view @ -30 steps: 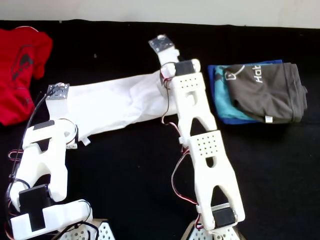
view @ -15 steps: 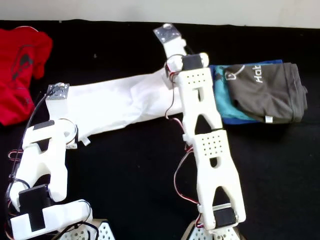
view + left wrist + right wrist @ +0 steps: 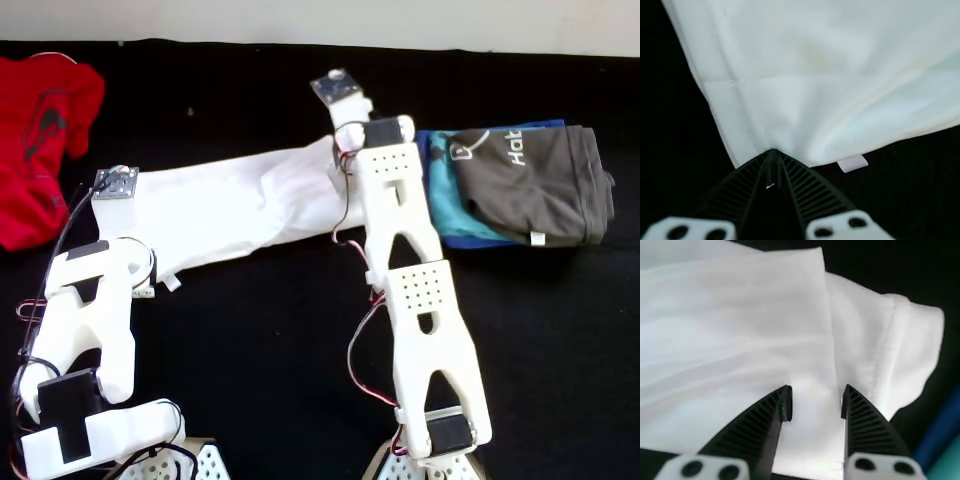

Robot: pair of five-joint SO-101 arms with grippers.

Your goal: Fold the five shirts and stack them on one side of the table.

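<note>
A white shirt (image 3: 225,205) lies stretched as a long folded strip across the middle of the black table (image 3: 260,340). My left gripper (image 3: 773,161) is shut on its corner hem (image 3: 747,150) at the strip's left end, beside a small white tag (image 3: 852,163). My right gripper (image 3: 814,405) stands open over the strip's right end (image 3: 790,340), with its jaws apart just above the cloth. A stack of folded shirts, dark grey (image 3: 545,185) over teal and blue, sits at the right. A red shirt (image 3: 40,135) lies crumpled at the far left.
The right arm (image 3: 410,260) runs up the table's middle, close beside the folded stack. The left arm (image 3: 90,320) stands at the near left. Bare black table lies between the two arms and at the near right.
The right arm's head swung a little to the right, toward the stack, then settled slightly back. The white shirt and the left arm kept still.
</note>
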